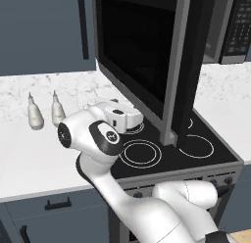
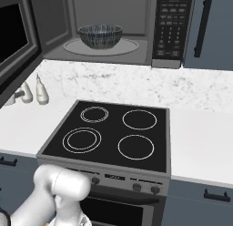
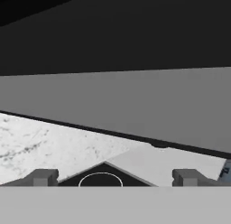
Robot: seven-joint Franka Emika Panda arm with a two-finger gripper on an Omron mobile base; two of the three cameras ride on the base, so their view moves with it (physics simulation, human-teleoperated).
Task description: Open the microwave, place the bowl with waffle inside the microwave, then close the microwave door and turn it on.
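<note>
The door (image 1: 147, 56) stands wide, its long edge running at 12 o'clock just above the spread, empty pincer (image 3: 113, 177); bowl (image 2: 100, 36) already inside.

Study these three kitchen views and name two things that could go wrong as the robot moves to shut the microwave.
1. The wide black glass microwave door hangs open over the black four-ring stove, with the open gripper just below its grey edge; a swing could glance off or jam.
2. The small dark grey bowl sits in the middle of the grey cavity, so a hard slam might jolt it.
</note>
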